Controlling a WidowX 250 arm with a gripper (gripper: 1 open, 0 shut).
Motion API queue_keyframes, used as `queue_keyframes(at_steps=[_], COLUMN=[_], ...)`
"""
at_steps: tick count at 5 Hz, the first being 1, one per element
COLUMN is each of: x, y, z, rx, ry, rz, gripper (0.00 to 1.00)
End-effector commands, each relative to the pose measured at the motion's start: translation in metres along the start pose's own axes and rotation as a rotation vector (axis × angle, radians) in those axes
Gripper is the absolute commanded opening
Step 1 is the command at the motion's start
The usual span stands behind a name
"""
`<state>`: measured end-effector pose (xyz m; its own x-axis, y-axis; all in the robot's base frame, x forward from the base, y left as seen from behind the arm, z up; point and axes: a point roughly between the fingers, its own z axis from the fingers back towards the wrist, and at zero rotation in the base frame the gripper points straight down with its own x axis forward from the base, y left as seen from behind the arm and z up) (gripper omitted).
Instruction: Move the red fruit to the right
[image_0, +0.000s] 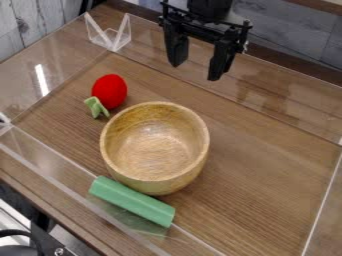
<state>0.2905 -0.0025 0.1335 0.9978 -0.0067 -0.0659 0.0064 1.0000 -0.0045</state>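
Fingers spread wide, a robot gripper (197, 75) hangs over the far part of a wooden table (274, 140), with a red fruit (110, 91) at left, near a wooden bowl (155, 148).

The fruit, apparently a toy, looks light and fairly firm, its rounded skin perhaps a little slippery and likely to roll if nudged; a grip across the widest part of the red body, clear of the green stem end (95, 107), seems the surest hold. The bowl's raised rim stands just to the near right of the fruit, a likely snag for a low sideways push, while a long green block (132, 201) lies at the near side. Lifting first, then crossing on the far side of the bowl, looks the safer route to the broad stretch of bare wood at right.
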Motion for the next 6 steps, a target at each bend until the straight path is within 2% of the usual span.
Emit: queue_keyframes(at_steps=[1,2,3,5,6], x=[0.001,0.006,0.012,0.023,0.016], y=[0.003,0.0,-0.003,-0.008,-0.009], z=[0.002,0.007,0.018,0.011,0.005], rx=[0.011,0.017,0.012,0.011,0.013], ry=[-0.003,-0.011,-0.026,-0.026,-0.024], rz=[-0.043,-0.023,0.018,0.063,0.029], gripper=[1.0,1.0,1.0,1.0,1.0])
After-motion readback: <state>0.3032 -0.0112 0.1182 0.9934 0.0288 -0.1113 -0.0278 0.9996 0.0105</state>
